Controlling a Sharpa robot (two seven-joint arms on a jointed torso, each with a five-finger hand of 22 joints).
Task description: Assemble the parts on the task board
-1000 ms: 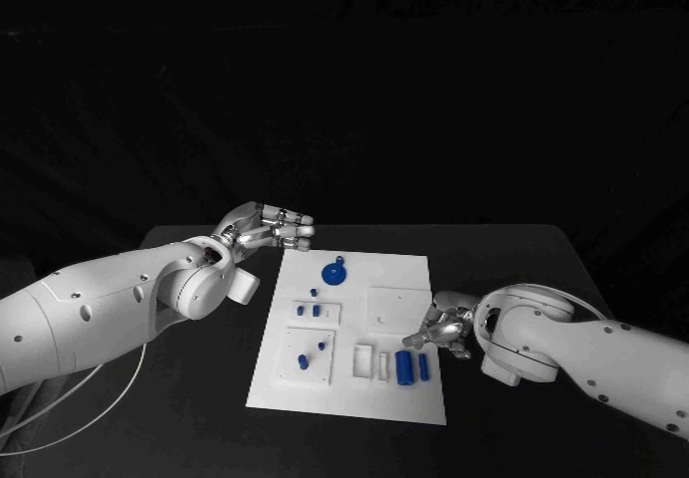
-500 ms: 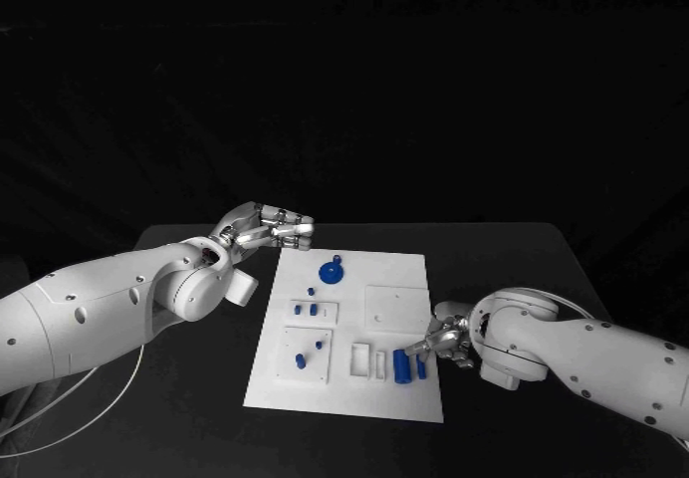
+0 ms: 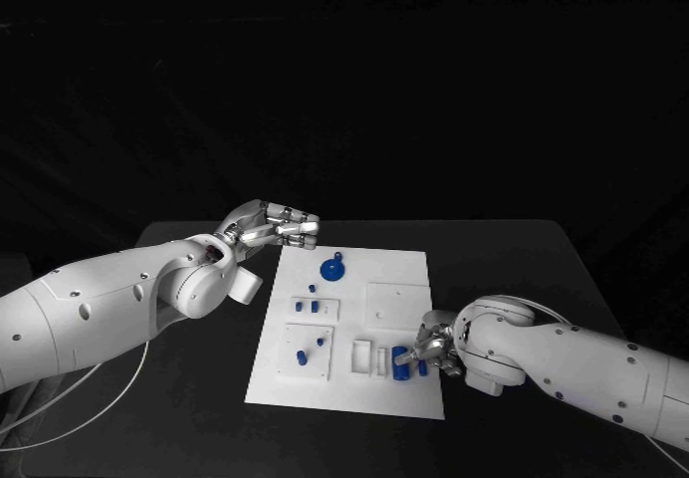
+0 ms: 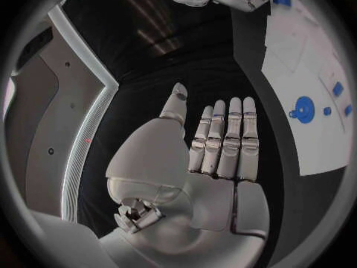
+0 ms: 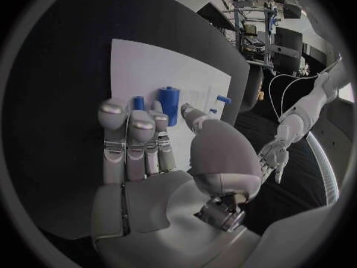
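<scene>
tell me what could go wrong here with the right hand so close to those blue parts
The right hand hangs over the blue parts at the task board's near edge with fingers apart; coming down off-centre, it could knock them over. A sideways push might also slide the board. The left hand isn't steadying it.

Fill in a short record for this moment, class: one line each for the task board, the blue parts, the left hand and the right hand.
task board: white plate lying flat on the black table
blue parts: round disc at the far end; small pieces mid-board; blocks at the near right
left hand: open, at the board's far left corner, holding nothing
right hand: over the near right blocks; contact unclear
</scene>
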